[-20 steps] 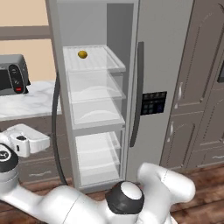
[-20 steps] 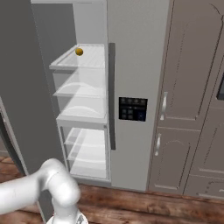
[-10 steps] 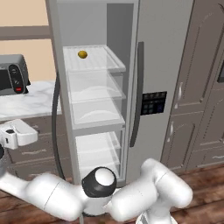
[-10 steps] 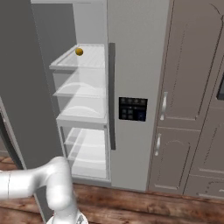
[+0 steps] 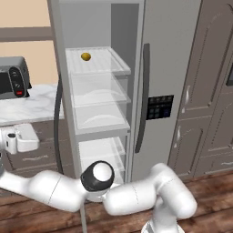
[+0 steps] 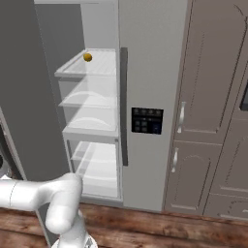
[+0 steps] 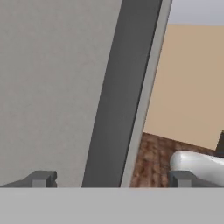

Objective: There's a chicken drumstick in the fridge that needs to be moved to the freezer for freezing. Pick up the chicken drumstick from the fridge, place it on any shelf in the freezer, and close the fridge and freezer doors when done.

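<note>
The chicken drumstick is out of view. The left compartment stands open; its see-through shelves (image 5: 98, 68) (image 6: 92, 68) and drawers look like the fridge. Its grey door (image 6: 29, 97) is swung out to the left, with a dark handle (image 5: 58, 123). The right door (image 5: 170, 59) (image 6: 152, 63), which I take for the freezer door, is shut and has a long dark handle (image 5: 143, 91). My gripper (image 5: 19, 139) (image 7: 112, 179) is low at the far left, beyond the open door. It is open with nothing between its fingertips, facing a grey panel (image 7: 52, 87) with a dark strip.
A round yellow ball (image 5: 85, 56) (image 6: 87, 56) lies on the top shelf. A toaster oven (image 5: 11, 77) stands on a marble counter (image 5: 32, 107) at left. Brown wooden cabinets (image 5: 207, 91) (image 6: 215, 97) rise to the right. My white arm (image 5: 127, 200) crosses low in front of the open compartment.
My arm's elbow has swung left and risen a little, and the hand has drifted slightly further left past the open door. The gripper has stayed open. Doors and shelves are unchanged.
</note>
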